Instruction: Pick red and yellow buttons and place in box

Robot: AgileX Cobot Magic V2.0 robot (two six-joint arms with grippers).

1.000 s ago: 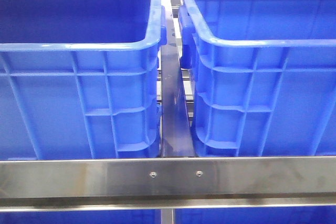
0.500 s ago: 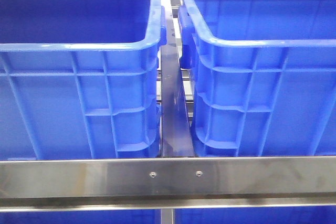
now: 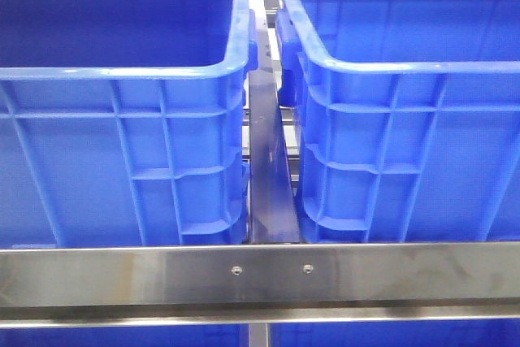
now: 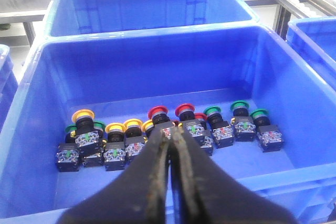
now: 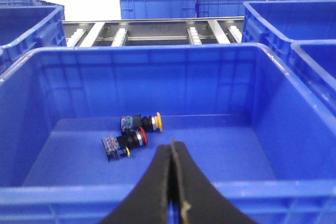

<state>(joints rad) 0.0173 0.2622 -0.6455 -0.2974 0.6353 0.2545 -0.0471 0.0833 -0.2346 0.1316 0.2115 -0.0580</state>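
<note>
Step in hand, as judged: the next button is to be fetched from the supply crate. In the left wrist view a row of buttons is seen along the crate floor: yellow-capped ones toward one end, red-capped ones in the middle, green-capped ones toward the other end. They are packed close, many touching.

To be done well, one red or yellow cap should be singled out and approached from straight above, with the fingers spread wide enough to clear the neighbours. The green ones are to be left alone. A grip on the black body beneath the cap would probably hold better than one on the glossy dome. Neighbours may be dragged along if the descent is off-centre.

Left claw: the fingers are pressed together, nothing is held, and it hangs above the row near the red caps. Contact with any button cannot be told.

Right claw: likewise closed and empty, poised over the receiving box. Two buttons already lie there on their sides, a yellow one and a red one, just beside each other.

In the front view only two blue crates and a steel rail are shown; neither arm is seen there.
</note>
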